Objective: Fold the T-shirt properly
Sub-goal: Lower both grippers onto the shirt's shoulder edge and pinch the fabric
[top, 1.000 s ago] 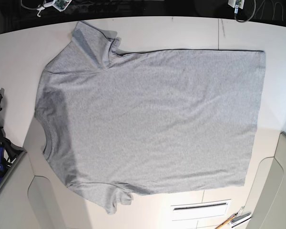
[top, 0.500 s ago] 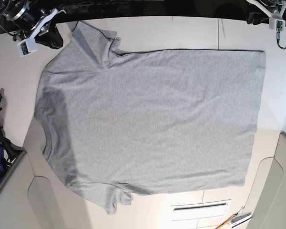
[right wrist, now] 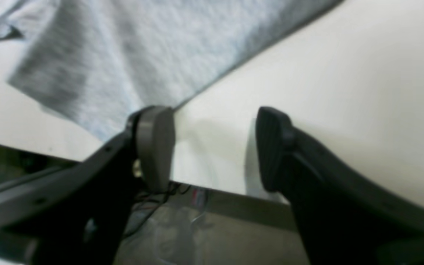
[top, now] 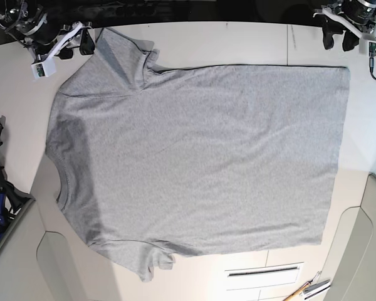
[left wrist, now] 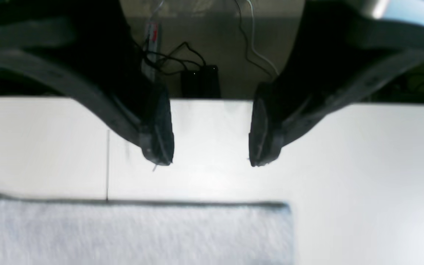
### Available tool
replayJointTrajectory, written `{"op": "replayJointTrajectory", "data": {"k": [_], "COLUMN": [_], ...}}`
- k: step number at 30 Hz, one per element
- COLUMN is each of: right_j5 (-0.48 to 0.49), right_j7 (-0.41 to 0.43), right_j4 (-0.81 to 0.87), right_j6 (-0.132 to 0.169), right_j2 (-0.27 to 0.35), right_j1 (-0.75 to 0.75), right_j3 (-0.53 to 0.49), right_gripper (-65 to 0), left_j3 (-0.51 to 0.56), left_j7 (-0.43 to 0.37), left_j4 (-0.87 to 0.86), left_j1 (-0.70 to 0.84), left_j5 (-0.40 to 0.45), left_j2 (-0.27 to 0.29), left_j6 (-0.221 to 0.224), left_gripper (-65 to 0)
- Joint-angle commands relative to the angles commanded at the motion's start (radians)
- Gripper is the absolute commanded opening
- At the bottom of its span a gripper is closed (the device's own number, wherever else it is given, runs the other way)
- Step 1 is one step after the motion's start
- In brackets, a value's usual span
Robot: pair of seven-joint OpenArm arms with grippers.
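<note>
My left gripper (left wrist: 212, 162) hangs with its jaws spread wide, nothing between them — and my right gripper (right wrist: 212, 147) is just as wide apart, both arms reaching in from the far edge.

A robotics lab: a white counter (top: 238, 41) with seams, loose cables (left wrist: 248, 44) and a black box (left wrist: 200, 82) on the floor beyond its edge.

I can read no lettering, label or number anywhere; the heather-grey cotton T-shirt (top: 200, 157) shows only plain fabric.
</note>
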Motion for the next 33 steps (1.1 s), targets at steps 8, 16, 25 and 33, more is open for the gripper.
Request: {"op": "replayJointTrajectory", "data": {"k": [8, 16, 25, 33], "right_j5": [0.031, 0.068, 0.073, 0.094], "right_j7": [-0.001, 0.006, 0.018, 0.018], "right_j4": [-0.027, -0.027, -0.027, -0.027], "right_j6": [0.064, 0.072, 0.103, 0.109], "right_j2": [-0.066, -0.066, -0.066, -0.128], "right_j1": [0.002, 0.003, 0.016, 0.019], "right_j3": [0.000, 0.000, 0.000, -0.002], "right_gripper": [-29.8, -29.8, -29.8, -29.8], "left_j3": [0.000, 0.000, 0.001, 0.002], "left_j7": [0.000, 0.001, 0.050, 0.071], "left_j4": [-0.119, -0.279, -0.388, -0.388], "left_j1": [-0.094, -0.225, -0.286, -0.286], "left_j5": [-0.044, -0.075, -0.209, -0.243], "left_j2": [-0.065, -0.130, -0.143, -0.142], "left_j6": [0.000, 0.000, -0.044, -0.061], "left_gripper": [-28.9, -28.9, -28.9, -28.9]}}
